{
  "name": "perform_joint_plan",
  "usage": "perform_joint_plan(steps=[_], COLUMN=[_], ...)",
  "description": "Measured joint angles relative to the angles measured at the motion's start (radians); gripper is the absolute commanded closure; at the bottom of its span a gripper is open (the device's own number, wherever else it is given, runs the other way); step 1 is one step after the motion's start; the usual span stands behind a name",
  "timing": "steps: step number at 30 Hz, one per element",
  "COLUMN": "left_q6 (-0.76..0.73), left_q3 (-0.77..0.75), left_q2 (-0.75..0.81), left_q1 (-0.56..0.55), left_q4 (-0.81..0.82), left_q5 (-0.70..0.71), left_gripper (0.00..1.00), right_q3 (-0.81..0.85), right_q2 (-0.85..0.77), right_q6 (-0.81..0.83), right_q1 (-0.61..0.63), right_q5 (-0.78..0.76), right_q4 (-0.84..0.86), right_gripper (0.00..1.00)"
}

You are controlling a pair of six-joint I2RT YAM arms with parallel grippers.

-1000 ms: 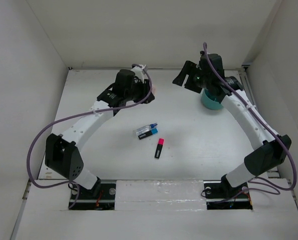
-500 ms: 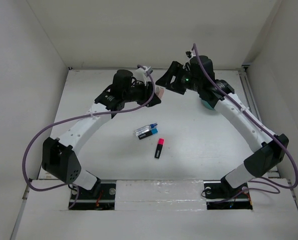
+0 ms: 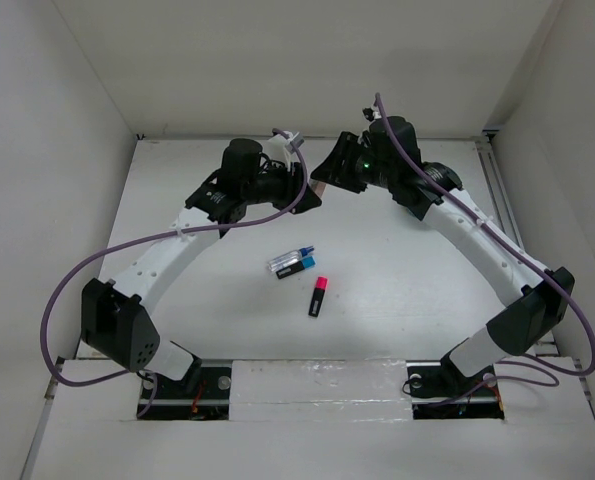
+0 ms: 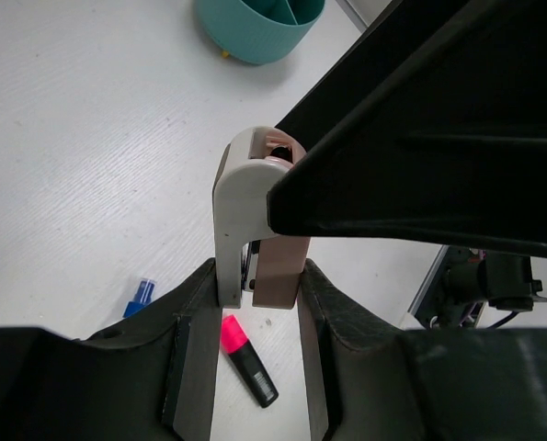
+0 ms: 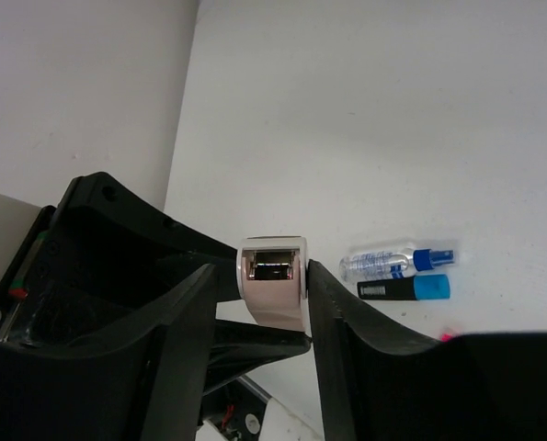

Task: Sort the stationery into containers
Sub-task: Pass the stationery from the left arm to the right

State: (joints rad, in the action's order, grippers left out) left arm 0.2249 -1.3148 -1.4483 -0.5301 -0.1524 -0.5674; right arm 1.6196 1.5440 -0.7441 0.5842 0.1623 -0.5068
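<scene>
My left gripper (image 3: pixel 310 192) is shut on a white and tan block (image 3: pixel 318 186) and holds it in the air above the back middle of the table. In the left wrist view the block (image 4: pixel 259 230) sits between the left fingers (image 4: pixel 195 367). My right gripper (image 3: pixel 329 172) is open, with its jaws on either side of the block (image 5: pixel 273 276). One jaw touches it and the other stands off. The teal cup (image 4: pixel 259 28) stands beyond them. It is hidden behind the right arm in the top view.
On the table lie a clear blue-capped tube (image 3: pixel 290 258), a blue-capped highlighter (image 3: pixel 295 268) and a pink-capped highlighter (image 3: pixel 319 296). The tube (image 5: pixel 397 260) and the blue-capped highlighter (image 5: pixel 404 288) also show in the right wrist view. White walls enclose the table.
My right arm swung left from above the teal cup to the left gripper, and its jaws now straddle the block. My left gripper moved a little right with the block.
</scene>
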Motion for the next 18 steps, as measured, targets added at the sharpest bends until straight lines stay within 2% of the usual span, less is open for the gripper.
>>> perform_joint_plan(steps=[6,8,16,17,18], left_q6=[0.000,0.000,-0.007,-0.008,-0.008], left_q3=[0.000,0.000,0.000,0.000,0.000], left_q2=[0.000,0.000,0.001,0.001,0.002], left_q1=[0.000,0.000,0.000,0.000,0.000], left_q4=[0.000,0.000,-0.001,-0.001,-0.002], left_q5=[0.000,0.000,0.002,0.003,0.005], left_gripper=[1.00,1.00,1.00,1.00,1.00], right_q3=[0.000,0.000,0.000,0.000,0.000], right_q2=[0.000,0.000,0.000,0.001,0.001], right_q6=[0.007,0.008,0.017,0.019,0.024], right_q1=[0.000,0.000,0.001,0.002,0.005], right_q5=[-0.013,-0.014,-0.024,-0.025,-0.028], right_q4=[-0.010,-0.010,-0.018,-0.018,-0.018], right_gripper=[0.53,0.57,0.58,0.61,0.71])
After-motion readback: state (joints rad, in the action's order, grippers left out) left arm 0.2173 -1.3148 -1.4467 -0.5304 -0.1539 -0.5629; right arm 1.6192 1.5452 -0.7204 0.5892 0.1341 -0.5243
